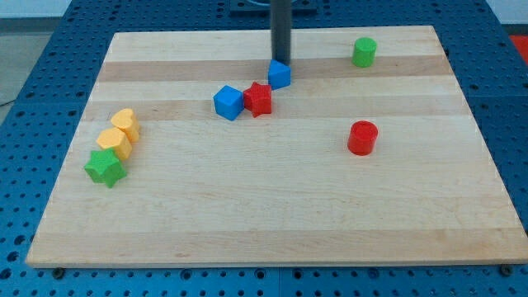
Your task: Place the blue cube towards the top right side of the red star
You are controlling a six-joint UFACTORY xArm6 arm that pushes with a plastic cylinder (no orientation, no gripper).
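Jaws: you have none to read; your arm ends in a plain dark rod, so apart or together does not apply here.
My tip (280,60): it sits at the view's top centre, just behind the small blue triangle, on that triangle's far side. You cannot tell for certain whether it touches the triangle; the rod's end merges with the triangle's top edge in this view.
Blue triangle (280,74): it lies just up and to the view's right of the red star, very near it, perhaps corner to corner.
Red star (258,99): it sits a little left of the board's centre line, in the upper half.
Blue cube: a larger blue piece rests against the star's left side.
Progress: you are not nearly done, since the cube still stands at the star's left. What is left, by my judgement, is moving the cube from the star's left to its top right.
Green cylinder (364,51): well apart, near the top right corner.
Red cylinder (362,138): well apart, at the view's right of centre.
Left cluster: two yellow blocks (120,134) and a green star (105,167) lie together near the left edge of the wooden board (272,223).
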